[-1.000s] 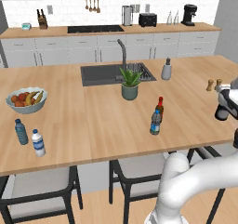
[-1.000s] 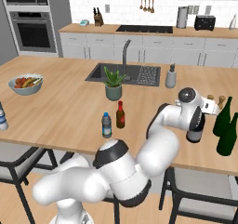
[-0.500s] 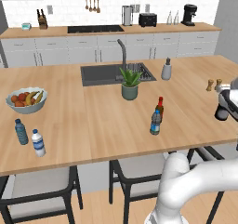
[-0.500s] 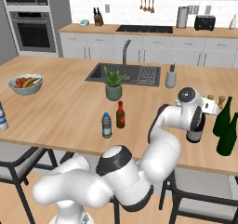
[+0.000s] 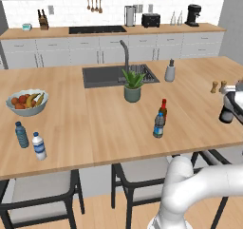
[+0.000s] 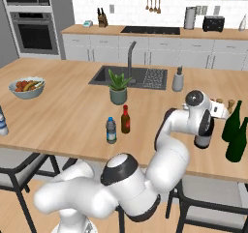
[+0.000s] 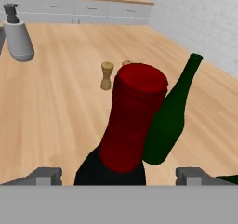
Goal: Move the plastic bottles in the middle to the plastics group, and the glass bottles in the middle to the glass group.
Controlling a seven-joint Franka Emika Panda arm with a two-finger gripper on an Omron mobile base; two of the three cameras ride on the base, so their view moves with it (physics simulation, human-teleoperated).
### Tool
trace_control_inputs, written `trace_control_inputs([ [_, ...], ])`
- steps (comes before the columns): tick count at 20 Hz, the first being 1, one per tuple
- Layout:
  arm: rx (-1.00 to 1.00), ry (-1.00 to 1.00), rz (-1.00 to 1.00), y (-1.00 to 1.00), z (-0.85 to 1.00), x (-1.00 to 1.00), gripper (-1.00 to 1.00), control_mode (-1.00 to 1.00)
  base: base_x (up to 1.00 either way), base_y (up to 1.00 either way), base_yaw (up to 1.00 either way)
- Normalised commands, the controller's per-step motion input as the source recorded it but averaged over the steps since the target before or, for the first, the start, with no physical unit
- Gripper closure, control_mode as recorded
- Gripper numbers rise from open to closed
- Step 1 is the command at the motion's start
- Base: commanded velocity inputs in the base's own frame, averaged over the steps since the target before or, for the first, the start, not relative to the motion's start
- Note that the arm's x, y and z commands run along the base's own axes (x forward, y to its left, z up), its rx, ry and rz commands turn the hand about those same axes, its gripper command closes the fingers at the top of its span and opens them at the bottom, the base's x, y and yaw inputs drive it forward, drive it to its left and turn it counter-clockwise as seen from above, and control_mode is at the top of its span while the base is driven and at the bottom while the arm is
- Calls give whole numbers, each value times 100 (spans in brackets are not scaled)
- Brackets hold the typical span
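Observation:
The tall near-black wine bottle [image 7: 132,121] with the red foil neck stands upright on the counter at the far right, its dark body [image 6: 202,143] beside two dark green glass bottles [image 6: 231,122]. My gripper [image 7: 120,176] is open. Its fingertips [image 7: 44,176] stand wide on either side of the red neck without touching it. Mid-counter, the small brown bottle with a red top [image 5: 163,110] and the clear water bottle with a blue label [image 5: 158,126] stand side by side. At the far left stand the blue bottle [image 5: 21,134] and the white bottle [image 5: 39,146] with a blue cap.
Two small wooden shakers [image 7: 107,75] stand just behind the green bottles. A grey soap dispenser [image 5: 170,71] and a potted plant [image 5: 132,86] sit by the sink [image 5: 102,76]. A fruit bowl [image 5: 27,102] is at the left. Stools stand under the counter's front edge.
The jaws have opened from a grip on the wine bottle's neck to wide apart. The bottle stays upright where it was, and the arm has barely moved.

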Motion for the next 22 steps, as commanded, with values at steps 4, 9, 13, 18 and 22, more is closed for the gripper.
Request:
trace_control_inputs([
  [4, 0, 0, 0, 11, 41, -23, -100, -100, 0, 0, 0],
  [9, -4, 0, 0, 41, 68, -59, -100, -100, 0, 0, 0],
  [13, -3, -1, 8, 72, 26, -84, -100, -100, 0, 0, 0],
  [18, 0, -4, 23, 83, 0, -81, -100, -100, 0, 0, 0],
  [22, -1, 0, 17, 100, 23, -52, -100, -100, 0, 0, 0],
])
